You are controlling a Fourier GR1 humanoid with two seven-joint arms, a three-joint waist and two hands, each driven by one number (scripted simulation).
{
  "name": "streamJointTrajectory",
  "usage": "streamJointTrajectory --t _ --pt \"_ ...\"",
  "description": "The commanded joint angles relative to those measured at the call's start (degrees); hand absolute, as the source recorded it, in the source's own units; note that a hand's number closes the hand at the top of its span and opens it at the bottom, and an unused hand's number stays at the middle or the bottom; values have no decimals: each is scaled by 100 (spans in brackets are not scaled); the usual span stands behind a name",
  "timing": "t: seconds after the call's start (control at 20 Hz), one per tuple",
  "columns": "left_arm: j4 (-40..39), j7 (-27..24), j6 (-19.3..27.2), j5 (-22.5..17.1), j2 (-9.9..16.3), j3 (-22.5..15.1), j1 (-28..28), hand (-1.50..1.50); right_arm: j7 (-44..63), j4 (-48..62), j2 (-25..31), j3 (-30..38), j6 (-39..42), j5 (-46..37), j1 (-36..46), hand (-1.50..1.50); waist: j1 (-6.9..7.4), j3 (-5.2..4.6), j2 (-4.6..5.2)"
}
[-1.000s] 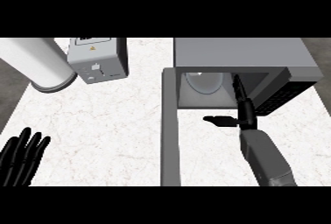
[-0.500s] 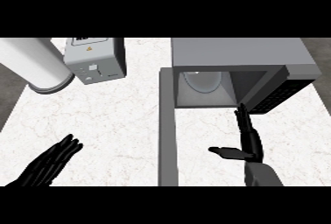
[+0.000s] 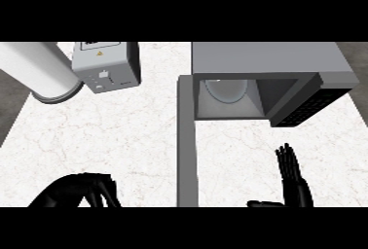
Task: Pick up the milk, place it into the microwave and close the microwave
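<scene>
Standing open-fingered, the right hand (image 3: pixel 295 182) is drawing back from the open microwave (image 3: pixel 262 80); left hand (image 3: pixel 79 190) is curling empty; milk (image 3: pixel 106 63) is already inside, leaving the door to close.

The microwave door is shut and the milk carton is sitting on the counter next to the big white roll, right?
Not quite. The head view shows the microwave door open, swung out toward the robot. A grey appliance, not the milk carton, sits on the counter beside the white roll.

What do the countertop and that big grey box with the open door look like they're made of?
The countertop looks like polished white marble or stone, with faint reddish veins. The microwave looks like matte grey painted metal, judging by its flat, even colour; its open door matches. The round plate inside seems glassy.
</scene>
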State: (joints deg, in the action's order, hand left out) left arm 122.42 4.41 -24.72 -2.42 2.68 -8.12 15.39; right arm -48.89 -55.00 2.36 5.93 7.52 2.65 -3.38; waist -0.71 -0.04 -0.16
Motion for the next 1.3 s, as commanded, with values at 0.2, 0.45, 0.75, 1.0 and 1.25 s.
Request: streamJointTrajectory --t 0.2,0.45,0.75,1.0,1.25 --pt "-627 346 -18 378 -196 -634 -965 150 155 -1264 292 -101 522 280 -1227 -150 19 2 12" --pt "-1788 463 -470 538 -113 -927 -1752 150 -213 -1334 352 -82 629 275 -1593 -150 -65 3 30" --pt "-2383 -51 291 1317 -265 -2190 -1879 150 3 -2220 645 81 1053 695 -2251 -150 -24 -1 12" --pt "-3504 -206 1180 1427 -267 -2845 -2813 150 -191 -2631 531 -129 1061 618 -2489 -150 -44 1 21" --pt "-4295 17 2320 725 -268 -3927 -3584 150 -51 -3480 818 -246 1485 929 -2809 -150 -210 -3 36"
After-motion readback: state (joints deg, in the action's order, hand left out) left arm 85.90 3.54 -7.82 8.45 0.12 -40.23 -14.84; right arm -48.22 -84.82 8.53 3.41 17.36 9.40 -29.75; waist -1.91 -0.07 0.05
